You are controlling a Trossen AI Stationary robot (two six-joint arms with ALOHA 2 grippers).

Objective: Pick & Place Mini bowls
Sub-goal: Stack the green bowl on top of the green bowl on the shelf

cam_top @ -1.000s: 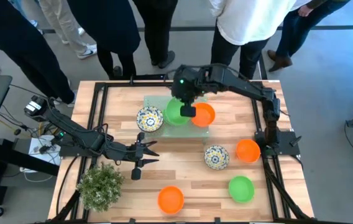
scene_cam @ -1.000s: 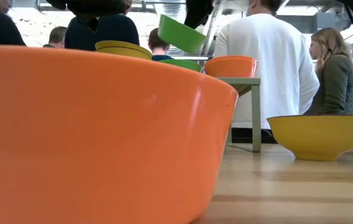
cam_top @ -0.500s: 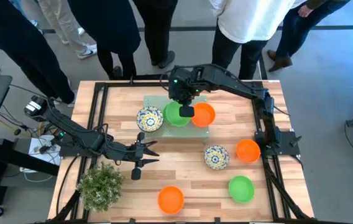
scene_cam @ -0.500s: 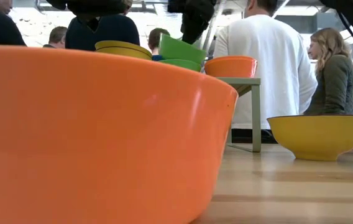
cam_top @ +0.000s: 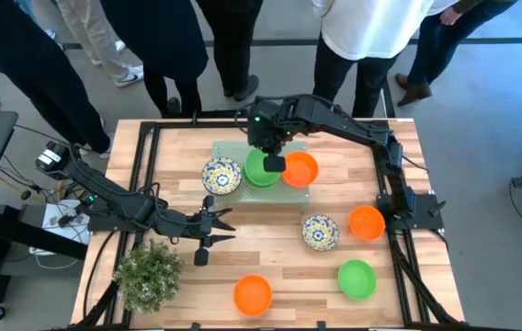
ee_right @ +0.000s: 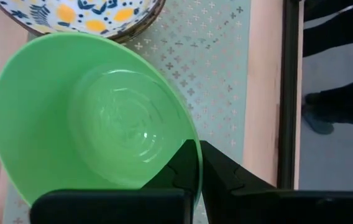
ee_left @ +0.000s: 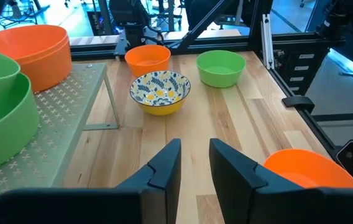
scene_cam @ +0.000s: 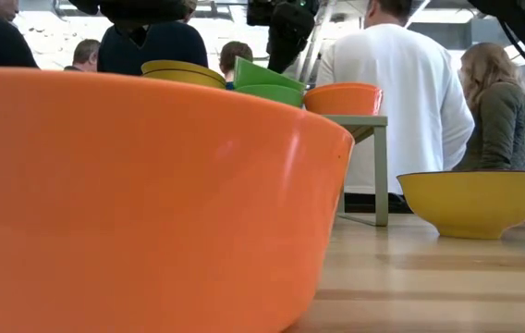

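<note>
I am lowering the right gripper (cam_top: 275,162), clamped on a green bowl (cam_top: 261,168), into another green bowl at 12 o'clock; nesting nearly complete.

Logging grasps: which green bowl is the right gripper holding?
The tilted green bowl on the raised stand, its rim pinched by the right gripper, nested in another green one. The other green bowl sits untouched near the front.

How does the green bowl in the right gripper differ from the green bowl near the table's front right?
The held green bowl is tilted, pinched at its rim by the right gripper, over the raised stand. The front-right green bowl sits upright, alone, on bare wood. Both are plain bright green.
</note>
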